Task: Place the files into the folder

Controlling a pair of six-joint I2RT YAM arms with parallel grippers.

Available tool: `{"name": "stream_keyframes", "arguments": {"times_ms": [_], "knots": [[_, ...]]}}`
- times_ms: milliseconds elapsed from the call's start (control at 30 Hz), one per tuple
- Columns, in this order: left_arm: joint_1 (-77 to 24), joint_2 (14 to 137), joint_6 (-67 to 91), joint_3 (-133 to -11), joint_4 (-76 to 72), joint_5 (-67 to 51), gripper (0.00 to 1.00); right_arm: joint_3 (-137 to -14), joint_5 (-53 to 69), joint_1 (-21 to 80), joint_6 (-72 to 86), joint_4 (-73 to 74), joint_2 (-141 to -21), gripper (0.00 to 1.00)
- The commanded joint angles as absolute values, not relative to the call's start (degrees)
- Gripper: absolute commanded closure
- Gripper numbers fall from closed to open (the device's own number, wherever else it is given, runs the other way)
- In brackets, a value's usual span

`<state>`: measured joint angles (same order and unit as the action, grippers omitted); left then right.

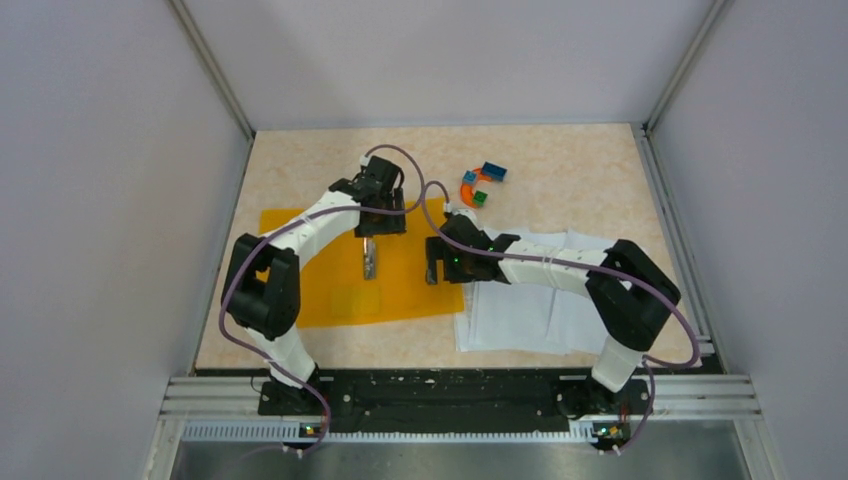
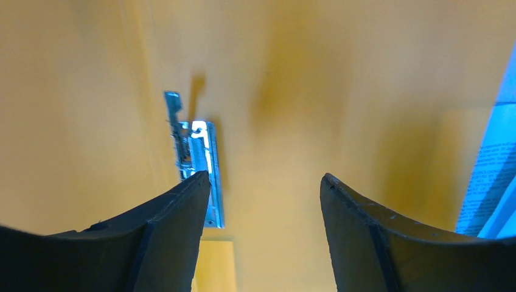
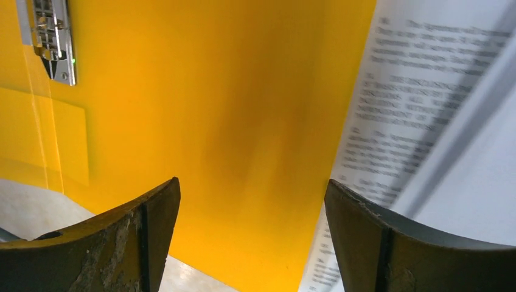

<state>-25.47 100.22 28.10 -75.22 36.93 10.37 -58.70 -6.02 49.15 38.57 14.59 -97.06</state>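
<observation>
Our left gripper (image 2: 264,176) hangs partly open over the orange folder (image 1: 320,300) left of centre, beside its metal clip (image 1: 370,262), while our right gripper (image 3: 252,180) gapes wide, seemingly empty, where the folder's edge meets the files (image 1: 520,315) at lower right.

A fixed camera, high above the near edge, looks down on the whole table (image 1: 560,160). Two wrist cameras look closely down at the orange folder (image 3: 213,121); both show its metal clip (image 2: 198,158).
</observation>
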Motion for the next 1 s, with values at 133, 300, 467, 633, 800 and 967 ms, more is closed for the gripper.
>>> {"name": "stream_keyframes", "arguments": {"times_ms": [133, 300, 467, 633, 800, 967], "knots": [[-24.59, 93.38, 27.08, -76.05, 37.92, 9.46, 0.28, -70.74, -5.98, 52.23, 40.39, 12.94, -105.77, 0.14], [-23.47, 90.94, 27.16, -74.86, 37.89, 7.27, 0.27, -75.17, -3.94, 52.70, 40.45, 12.40, -109.70, 0.13], [-22.84, 89.31, 27.46, -74.49, 37.53, 2.19, 0.26, -77.20, -5.07, 52.51, 39.88, 14.13, -109.40, 0.13], [-23.84, 87.93, 30.18, -72.06, 34.53, -7.05, 0.24, -69.44, -6.93, 48.22, 39.82, 15.36, -97.25, 0.12], [-31.16, 87.46, 34.66, -69.93, 31.29, -7.68, 0.23, -58.04, -11.07, 39.73, 40.50, 19.38, -81.40, 0.10], [-40.65, 89.01, 40.56, -66.96, 25.88, -5.66, 0.23, -46.43, -14.80, 28.00, 41.33, 24.56, -65.69, 0.08]]}}
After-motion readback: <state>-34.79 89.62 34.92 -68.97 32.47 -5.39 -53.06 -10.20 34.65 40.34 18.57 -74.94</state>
